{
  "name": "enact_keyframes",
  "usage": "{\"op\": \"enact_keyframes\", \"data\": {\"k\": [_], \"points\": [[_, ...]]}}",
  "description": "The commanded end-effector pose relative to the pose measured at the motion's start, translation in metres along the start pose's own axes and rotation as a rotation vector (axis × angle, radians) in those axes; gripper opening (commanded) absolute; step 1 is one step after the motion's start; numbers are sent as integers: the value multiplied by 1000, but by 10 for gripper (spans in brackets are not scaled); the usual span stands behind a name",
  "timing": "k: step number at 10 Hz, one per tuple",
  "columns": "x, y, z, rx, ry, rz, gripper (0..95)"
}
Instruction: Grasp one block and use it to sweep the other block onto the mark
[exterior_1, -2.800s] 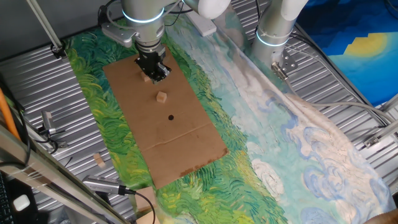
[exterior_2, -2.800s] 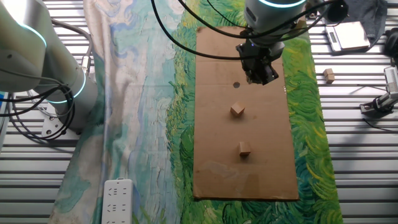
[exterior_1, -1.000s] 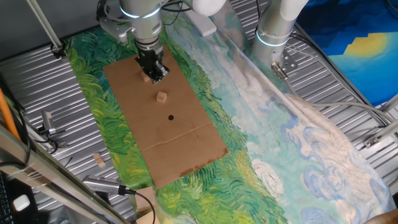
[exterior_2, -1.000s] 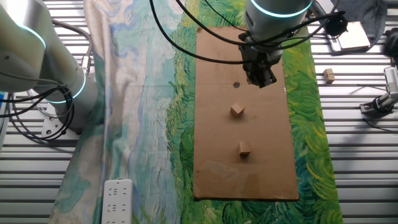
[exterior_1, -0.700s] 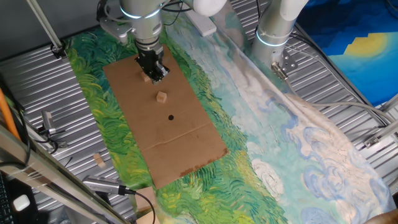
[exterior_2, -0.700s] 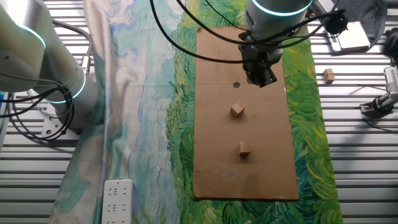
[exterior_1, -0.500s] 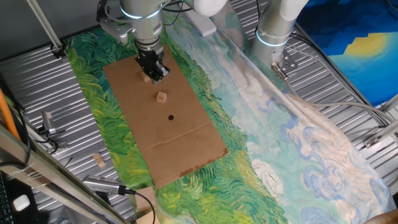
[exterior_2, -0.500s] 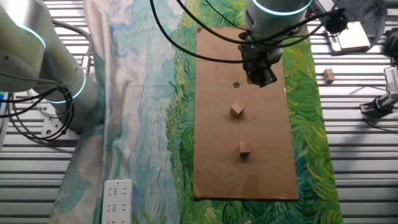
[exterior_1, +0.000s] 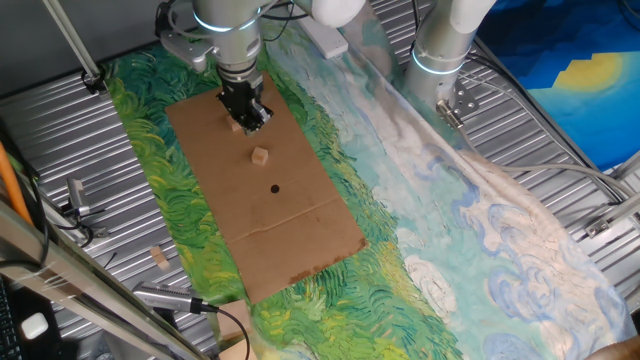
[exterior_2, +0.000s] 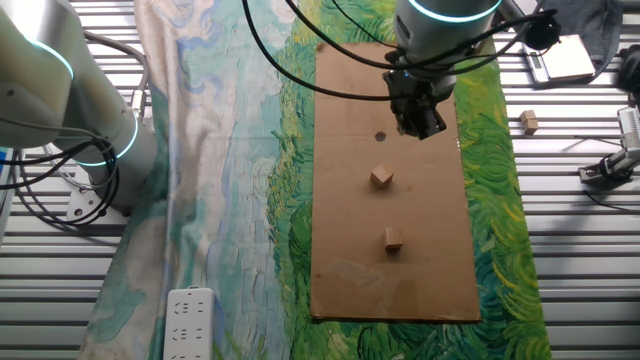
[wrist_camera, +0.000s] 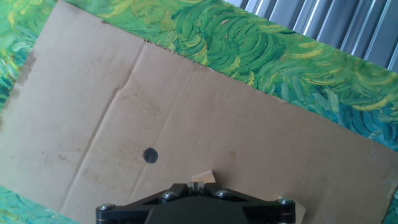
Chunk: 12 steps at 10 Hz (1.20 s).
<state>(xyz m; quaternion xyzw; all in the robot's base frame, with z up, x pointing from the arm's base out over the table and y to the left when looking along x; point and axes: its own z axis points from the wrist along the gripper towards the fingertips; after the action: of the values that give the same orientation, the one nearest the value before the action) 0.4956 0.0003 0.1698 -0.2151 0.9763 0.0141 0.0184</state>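
A brown cardboard sheet (exterior_1: 300, 235) carries the mark (exterior_1: 275, 188), a small black dot, and two wooden blocks. One block (exterior_1: 260, 155) lies just beyond the mark. The other block (exterior_1: 236, 125) lies farther back, partly hidden by my gripper (exterior_1: 256, 121). From the other side the blocks (exterior_2: 381, 176) (exterior_2: 393, 238) and the mark (exterior_2: 379, 137) line up, with my gripper (exterior_2: 425, 127) raised above the sheet beside the mark. In the hand view the gripper (wrist_camera: 197, 185) is shut with nothing in it; the mark (wrist_camera: 150, 155) sits left of it and a block corner (wrist_camera: 203, 177) peeks above it.
A green and blue painted cloth (exterior_1: 430, 230) covers the ribbed metal table. A spare block (exterior_1: 159, 257) lies off the cloth at the left, seen also as a spare block (exterior_2: 528, 122). A second arm's base (exterior_1: 440, 50) stands at the back. A power strip (exterior_2: 190, 322) lies at the cloth's edge.
Since 2.8 s ago the gripper has turned slightly in place; over the last second it has stayed still. Neither block has moved.
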Motion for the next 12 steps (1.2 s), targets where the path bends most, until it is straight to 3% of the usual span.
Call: {"op": "enact_keyframes", "data": {"k": [1,6,8,11,12], "points": [[0,0,0,2,0,-9,0],[2,-7,-2,30,-6,-61,0],[8,-30,-4,17,-15,-80,0],[14,-85,-4,6,-20,-135,0],[15,-94,-3,1,-22,-146,0]]}}
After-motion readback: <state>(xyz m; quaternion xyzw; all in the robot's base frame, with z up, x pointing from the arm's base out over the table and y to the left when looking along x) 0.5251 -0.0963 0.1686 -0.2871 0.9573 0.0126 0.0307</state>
